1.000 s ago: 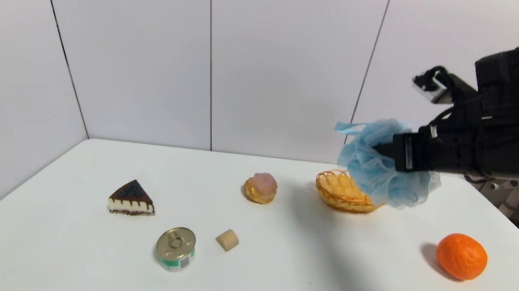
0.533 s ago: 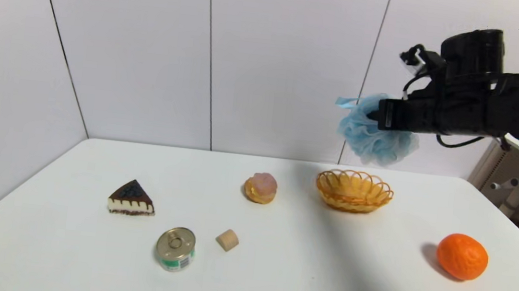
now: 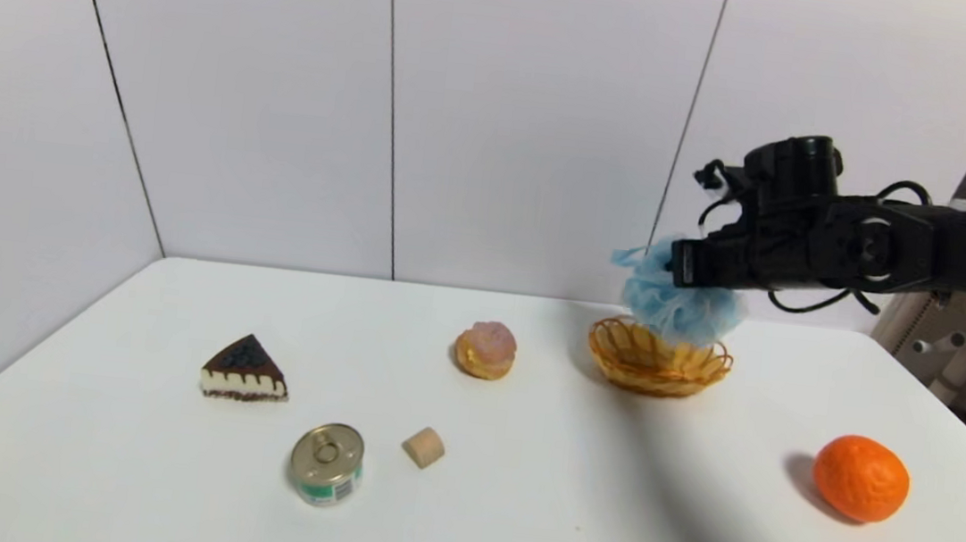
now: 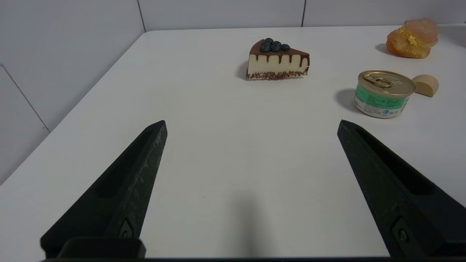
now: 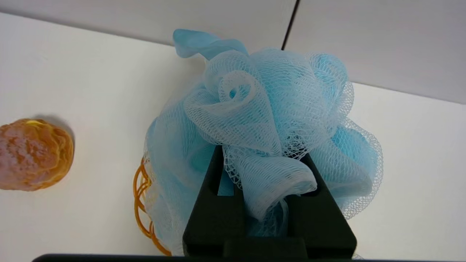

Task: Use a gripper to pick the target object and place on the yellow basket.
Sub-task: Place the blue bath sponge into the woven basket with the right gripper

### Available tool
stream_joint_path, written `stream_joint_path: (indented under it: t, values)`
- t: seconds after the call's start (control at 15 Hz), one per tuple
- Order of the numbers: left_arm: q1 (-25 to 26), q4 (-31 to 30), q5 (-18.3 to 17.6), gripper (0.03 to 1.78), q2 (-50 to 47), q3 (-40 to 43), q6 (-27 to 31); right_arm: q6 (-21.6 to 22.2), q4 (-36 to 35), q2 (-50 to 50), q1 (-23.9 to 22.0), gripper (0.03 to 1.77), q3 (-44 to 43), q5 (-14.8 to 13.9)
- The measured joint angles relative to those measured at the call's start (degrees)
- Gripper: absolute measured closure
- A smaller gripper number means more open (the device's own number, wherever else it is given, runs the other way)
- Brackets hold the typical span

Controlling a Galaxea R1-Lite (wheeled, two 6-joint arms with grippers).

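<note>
The target object, a fluffy light-blue mesh bath pouf (image 3: 668, 301) (image 5: 262, 120), hangs in my right gripper (image 3: 679, 265) (image 5: 263, 160), whose jaws are shut on its netting. Its underside reaches down into the yellow basket (image 3: 658, 367), a small oval wicker basket at the back right of the table. In the right wrist view only a few orange rim loops of the yellow basket (image 5: 141, 203) show beside the pouf. My left gripper (image 4: 251, 125) stands open above bare table near the front left, out of the head view.
On the white table (image 3: 510, 525) lie a pink-topped pastry (image 3: 485, 349), a cake slice (image 3: 245, 370), a tin can (image 3: 326, 463), a small cork-like piece (image 3: 424, 446) and an orange fruit (image 3: 861, 478) at the right. A wall stands close behind the basket.
My right gripper carried the pouf away from the camera, up, then down over the basket. The pouf now dips into the basket's rim. The grip tightened.
</note>
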Motion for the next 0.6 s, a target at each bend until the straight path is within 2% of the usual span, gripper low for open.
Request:
stream_joint_path:
  t: [0.13, 0.4, 0.6]
  values:
    - [0.00, 0.00, -0.01, 0.12, 0.00, 0.00, 0.00, -0.87, 0.05, 1.85, -0.69, 1.50, -0.37, -0.02]
    - [0.00, 0.00, 0.00, 0.12, 0.00, 0.00, 0.00, -2.62, -0.09, 3.84, -1.73, 0.92, -0.88, 0.07]
    - [0.00, 0.00, 0.00, 0.12, 0.00, 0.02, 0.00, -2.66, -0.12, 4.08, -1.35, 0.66, -2.65, 0.18]
